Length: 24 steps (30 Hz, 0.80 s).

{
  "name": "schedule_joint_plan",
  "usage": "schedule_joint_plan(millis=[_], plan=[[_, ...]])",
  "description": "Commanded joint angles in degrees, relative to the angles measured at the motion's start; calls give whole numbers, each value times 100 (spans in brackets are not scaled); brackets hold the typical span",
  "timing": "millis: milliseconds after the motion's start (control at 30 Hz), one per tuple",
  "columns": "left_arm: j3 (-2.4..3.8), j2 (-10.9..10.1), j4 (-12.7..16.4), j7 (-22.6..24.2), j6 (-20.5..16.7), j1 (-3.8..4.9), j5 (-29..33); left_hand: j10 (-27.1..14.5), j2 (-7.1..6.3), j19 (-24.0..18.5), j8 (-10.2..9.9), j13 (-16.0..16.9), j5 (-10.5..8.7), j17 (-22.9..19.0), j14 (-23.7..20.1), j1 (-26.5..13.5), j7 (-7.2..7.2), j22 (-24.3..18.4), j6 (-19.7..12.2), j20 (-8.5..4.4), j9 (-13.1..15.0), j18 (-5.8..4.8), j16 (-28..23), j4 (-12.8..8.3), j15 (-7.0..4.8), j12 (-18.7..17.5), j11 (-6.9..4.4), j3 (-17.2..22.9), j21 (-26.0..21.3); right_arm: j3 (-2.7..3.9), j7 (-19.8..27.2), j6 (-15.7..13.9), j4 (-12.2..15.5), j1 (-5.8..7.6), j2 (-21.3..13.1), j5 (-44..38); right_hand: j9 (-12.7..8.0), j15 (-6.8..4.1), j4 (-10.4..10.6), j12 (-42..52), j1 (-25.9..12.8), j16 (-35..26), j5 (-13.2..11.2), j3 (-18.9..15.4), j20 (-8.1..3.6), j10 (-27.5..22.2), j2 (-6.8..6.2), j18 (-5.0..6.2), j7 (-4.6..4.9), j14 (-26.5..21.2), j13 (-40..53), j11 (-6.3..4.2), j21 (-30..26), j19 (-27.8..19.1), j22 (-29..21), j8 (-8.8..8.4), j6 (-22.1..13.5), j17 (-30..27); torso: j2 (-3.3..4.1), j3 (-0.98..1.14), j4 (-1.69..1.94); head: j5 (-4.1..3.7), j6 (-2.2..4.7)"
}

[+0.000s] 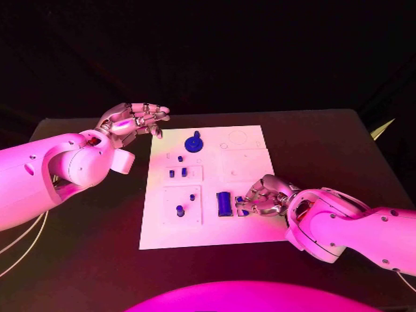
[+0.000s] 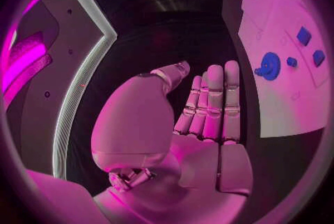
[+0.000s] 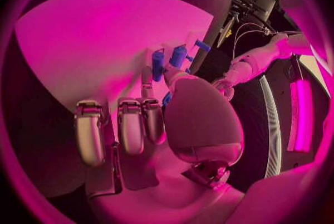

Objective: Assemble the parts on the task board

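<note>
Head view: the task board sits mid-table, the right hand low over its near right part, fingers curled beside the blue cylinder lying on its side; whether it pinches a small piece there I cannot tell. A round blue knob stands near the board's far edge, 2 small pegs mid-left, 2 pegs near-left. The left hand hovers off the board's far left corner.

Left wrist view: left hand flat, fingers straight and together, empty.

Right wrist view: right hand over blue cylinders, contact hidden.

Likely seating a part; next calls for careful alignment, then pressing straight down.
</note>
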Motion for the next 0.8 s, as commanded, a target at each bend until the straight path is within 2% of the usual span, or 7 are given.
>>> schedule_joint_plan(millis=[33, 467, 567, 600, 800], plan=[[3, 4, 15, 27, 89, 3, 35, -26, -3, 8, 16, -7, -24, -8, -27, -46, 116, -5, -40, 23, -8, 35, 28, 20, -3, 15, 2, -2, -33, -4, -21, 158, 5, -9, 24, -27, -3, -11, 10, -6, -119, 12, -3, 22, -7, 520, -21, -39, 42, 558, 1418, 6, 26, 600, 1509, -10, 17, 1316, 0, -1, -1, 1, -12], [3, -1, 13, 11, 90, 3, 35, -33, 6, 15, 25, -7, -21, -9, -29, -50, 115, -18, -44, 24, -8, 35, 32, 41, -3, 24, 2, -13, -49, -4, -24, 77, -27, -9, 42, -61, 29, -3, 35, -13, -698, 11, -5, -34, 2, 518, -78, -39, 48, 558, 1416, 14, 26, 600, 1509, 13, 35, 1315, -1, 0, 2, -5, -40], [3, 2, 7, 3, 92, 3, 35, -33, 8, 16, 26, -8, -21, -9, -29, -51, 115, -19, -44, 24, -8, 35, 32, 43, -3, 25, 2, -14, -50, -4, -7, 70, -21, -9, 43, -38, 49, -7, 37, -9, -999, 11, -9, -136, 1, 521, -130, -39, 39, 558, 1418, 8, 26, 600, 1509, 31, 44, 1316, 0, 2, 1, -4, -38], [3, 2, 7, 2, 92, 3, 35, -33, 8, 16, 26, -8, -21, -9, -29, -51, 115, -19, -44, 24, -8, 35, 32, 43, -3, 25, 2, -14, -50, -4, -2, 70, -18, -9, 43, -33, 64, -11, 32, -5, -1124, 10, -14, -253, -4, 523, -194, -39, 33, 558, 1421, 3, 26, 600, 1509, 45, 49, 1315, 0, 2, 1, -4, -38], [3, 1, 4, -4, 90, 3, 35, -33, 8, 16, 26, -8, -21, -9, -29, -51, 115, -19, -44, 24, -8, 35, 32, 43, -3, 25, 2, -14, -50, -3, 34, 86, 11, -9, 27, -16, 93, -22, 33, 2, -1269, 13, -15, -455, -13, 526, -213, -39, 22, 560, 1425, -7, 26, 600, 1509, 66, 44, 1322, 1, 3, -2, -5, -44]])
